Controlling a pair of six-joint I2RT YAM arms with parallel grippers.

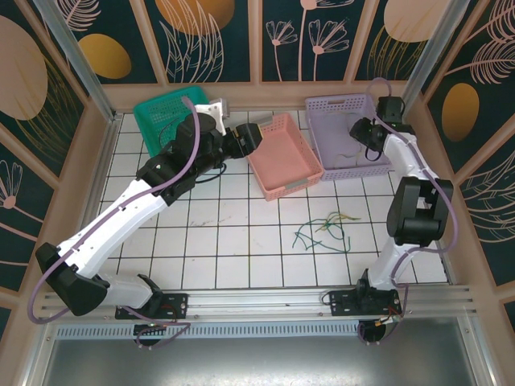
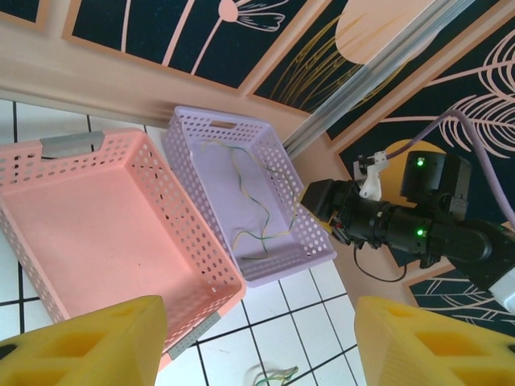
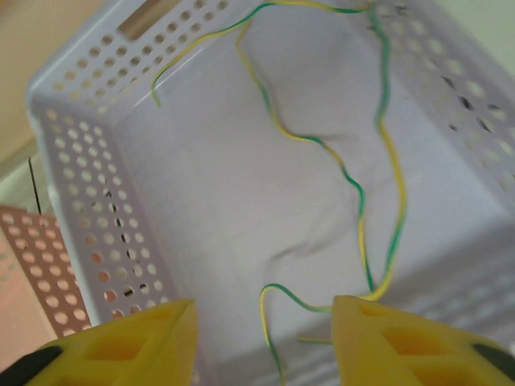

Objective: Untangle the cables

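A small tangle of thin green, yellow and dark cables (image 1: 326, 227) lies on the white tiles right of centre; a bit of it shows at the bottom of the left wrist view (image 2: 278, 375). One green-and-yellow cable (image 3: 354, 185) lies loose on the floor of the lilac basket (image 3: 80, 185), also seen from the left wrist (image 2: 256, 201). My right gripper (image 1: 360, 129) hangs over that basket, open (image 3: 264, 338); the cable runs past its right finger, not pinched. My left gripper (image 1: 249, 137) hovers by the pink basket (image 2: 80, 217), open and empty (image 2: 261, 338).
Three baskets stand along the back: green (image 1: 161, 117) at left, pink (image 1: 283, 161) in the middle, lilac (image 1: 348, 104) at right. Patterned walls close the table on three sides. The right arm's body (image 2: 418, 233) stands to the right of the lilac basket.
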